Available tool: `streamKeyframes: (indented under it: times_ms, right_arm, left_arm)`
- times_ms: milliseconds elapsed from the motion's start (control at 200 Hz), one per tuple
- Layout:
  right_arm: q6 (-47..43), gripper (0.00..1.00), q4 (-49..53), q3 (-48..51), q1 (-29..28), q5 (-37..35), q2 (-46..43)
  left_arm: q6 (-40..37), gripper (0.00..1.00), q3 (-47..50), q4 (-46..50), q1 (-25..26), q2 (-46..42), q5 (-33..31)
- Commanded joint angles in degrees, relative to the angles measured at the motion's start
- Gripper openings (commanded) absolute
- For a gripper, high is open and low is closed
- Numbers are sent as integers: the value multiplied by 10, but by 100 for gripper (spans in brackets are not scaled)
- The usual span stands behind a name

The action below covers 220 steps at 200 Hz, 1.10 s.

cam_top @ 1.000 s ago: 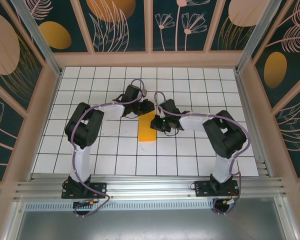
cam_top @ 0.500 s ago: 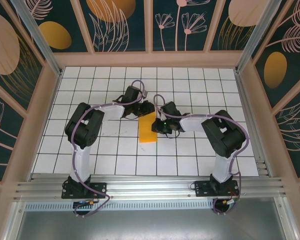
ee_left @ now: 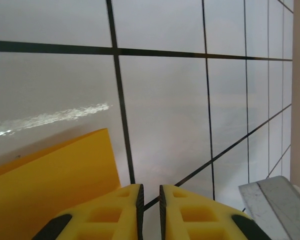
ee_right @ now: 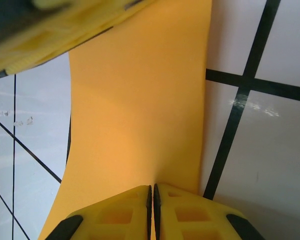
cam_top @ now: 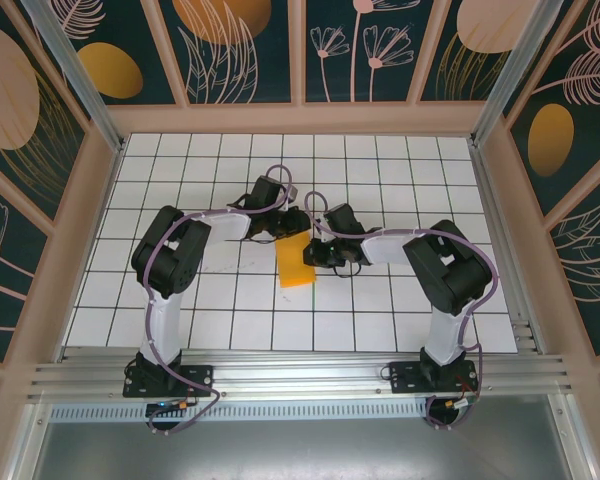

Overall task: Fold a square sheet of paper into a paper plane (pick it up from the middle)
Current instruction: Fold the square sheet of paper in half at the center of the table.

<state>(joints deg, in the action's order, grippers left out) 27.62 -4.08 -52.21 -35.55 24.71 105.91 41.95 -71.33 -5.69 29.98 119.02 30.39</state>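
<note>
White-tiled desk (cam_top: 180, 180) with black grid lines sits between dark floral wall panels (cam_top: 245, 50), carrying one orange-yellow paper sheet (cam_top: 296, 265) folded into a narrow strip at its centre. Two arms meet over it. The right gripper (ee_right: 152, 200) is slightly open at the sheet's right edge. The left gripper (ee_left: 150, 200), at the far end, has its jaws almost together with nothing seen between them, the paper just beside.
</note>
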Motion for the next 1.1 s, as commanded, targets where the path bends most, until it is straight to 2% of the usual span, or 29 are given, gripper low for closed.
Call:
streamKeyframes:
  times_ms: [0,450,665,1096]
  right_arm:
    - [-13,13,41,17,6,-9,8]
    - [0,13,62,2,9,-17,9]
    - [-5,13,95,-21,6,30,-11]
    - [-42,13,162,35,-2,48,-53]
  left_arm:
    - [-17,18,12,19,2,17,-23]
    - [-28,15,45,37,1,10,-83]
    - [-26,14,73,21,2,8,-99]
    - [-10,13,122,-23,1,9,-113]
